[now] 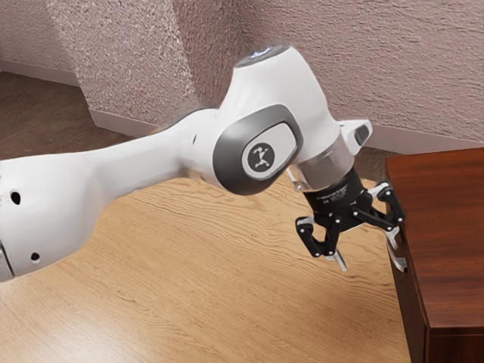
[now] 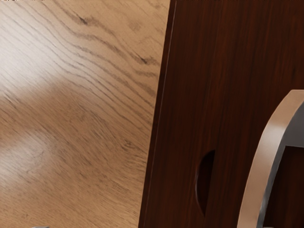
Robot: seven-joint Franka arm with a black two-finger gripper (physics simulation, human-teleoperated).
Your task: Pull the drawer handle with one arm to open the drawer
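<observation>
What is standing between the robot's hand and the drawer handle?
Nothing visible. The open hand hangs by the front edge of the dark wooden cabinet, and the wrist view shows the curved metal handle bare, with no object before it.

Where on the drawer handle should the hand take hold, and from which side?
Probably grip the drawer handle across its curved metal bar, coming straight at the cabinet front. The bar seems to bow off the wood, leaving room behind for a finger. The open hand is beside that face.
</observation>
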